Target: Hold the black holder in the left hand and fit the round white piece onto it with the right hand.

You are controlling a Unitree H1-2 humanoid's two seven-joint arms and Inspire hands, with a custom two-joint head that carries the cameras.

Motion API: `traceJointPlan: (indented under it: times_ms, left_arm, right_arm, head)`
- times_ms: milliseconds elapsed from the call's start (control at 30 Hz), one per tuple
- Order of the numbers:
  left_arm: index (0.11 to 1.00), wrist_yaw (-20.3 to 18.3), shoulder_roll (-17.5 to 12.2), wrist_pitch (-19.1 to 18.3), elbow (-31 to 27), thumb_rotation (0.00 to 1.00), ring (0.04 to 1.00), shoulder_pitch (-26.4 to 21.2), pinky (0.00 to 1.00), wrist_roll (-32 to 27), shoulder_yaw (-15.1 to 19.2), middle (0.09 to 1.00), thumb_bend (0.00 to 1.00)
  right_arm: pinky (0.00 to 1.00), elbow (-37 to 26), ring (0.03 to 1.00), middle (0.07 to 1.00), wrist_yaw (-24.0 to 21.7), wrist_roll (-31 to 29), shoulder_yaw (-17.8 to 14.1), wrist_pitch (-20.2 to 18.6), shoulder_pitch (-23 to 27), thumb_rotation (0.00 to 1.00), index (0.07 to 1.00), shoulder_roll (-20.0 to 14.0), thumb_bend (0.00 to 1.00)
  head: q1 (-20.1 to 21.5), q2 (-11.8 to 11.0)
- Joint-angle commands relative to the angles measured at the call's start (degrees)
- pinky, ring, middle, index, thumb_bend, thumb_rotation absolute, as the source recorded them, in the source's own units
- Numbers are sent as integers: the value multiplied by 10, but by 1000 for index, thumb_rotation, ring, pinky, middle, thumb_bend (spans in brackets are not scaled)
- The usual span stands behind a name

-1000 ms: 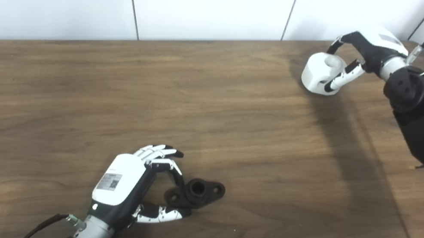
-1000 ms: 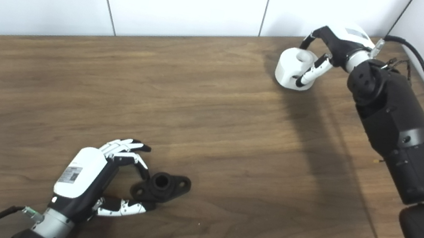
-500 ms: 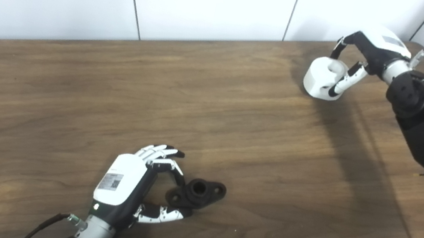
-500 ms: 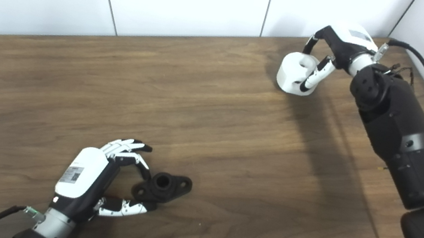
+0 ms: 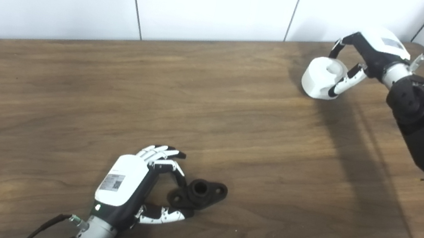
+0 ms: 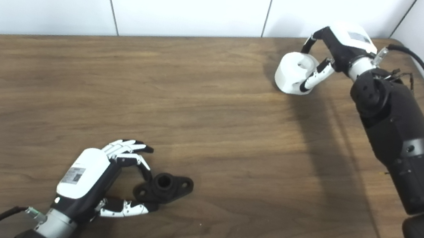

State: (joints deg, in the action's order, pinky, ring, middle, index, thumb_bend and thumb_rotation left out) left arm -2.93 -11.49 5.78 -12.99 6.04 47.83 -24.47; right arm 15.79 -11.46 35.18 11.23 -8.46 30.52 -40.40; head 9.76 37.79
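- Holder (image 5: 199, 193) is lying flat on the bench (image 5: 197, 103) near the front edge, hole facing up, probably so the white piece can drop onto it once it's lifted and steadied.
- Left robot hand (image 5: 139, 187) is sitting right beside the holder's left end, fingers curled over the top and thumb reaching in along the near side. It's cupping that end, looks like it's touching, and it's pinching it between finger and thumb, so I'd call it closed on the part and holding it.
- White piece (image 5: 321, 78) is way off at the far right corner of the bench, well apart from the holder.
- Right robot hand (image 5: 357, 61) is wrapping around it, fingers arching over the top and thumb pressing on the near side, so it's gripping the piece. Can't tell if it's resting on the bench or slightly lifted.
- My guess: right arm is reaching far out only because the piece is lying there, and it needs carrying across next.
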Motion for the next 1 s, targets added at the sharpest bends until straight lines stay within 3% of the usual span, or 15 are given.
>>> traceJointPlan:
  times_ms: [0,167,333,767,967]
  left_arm:
    - [489,-32,-8,-20,7,62,866,22,872,9,-9,812,515]
    - [488,-26,-3,-17,9,60,863,22,862,10,-11,808,516]
    - [488,-29,3,-21,11,60,866,20,863,10,-13,808,515]
    - [487,-13,23,-24,26,56,847,12,859,39,-29,794,518]
    - [487,-10,28,-27,29,57,839,8,851,47,-34,779,518]
  right_arm:
    - [828,-23,914,806,3,1,-11,9,9,126,484,-15,521]
    - [836,-72,924,811,-17,4,-15,-4,-2,127,485,-23,522]
    - [832,-159,923,803,-68,13,-18,-33,-9,129,484,-32,523]
    - [821,-460,922,802,-281,0,-24,-150,-27,129,484,-47,523]
    - [783,-538,919,790,-335,-19,-14,-155,-22,129,483,-35,523]
  head:
    - [-1,1]
    - [-16,8]
    - [-29,11]
    - [-62,20]
    - [-66,27]
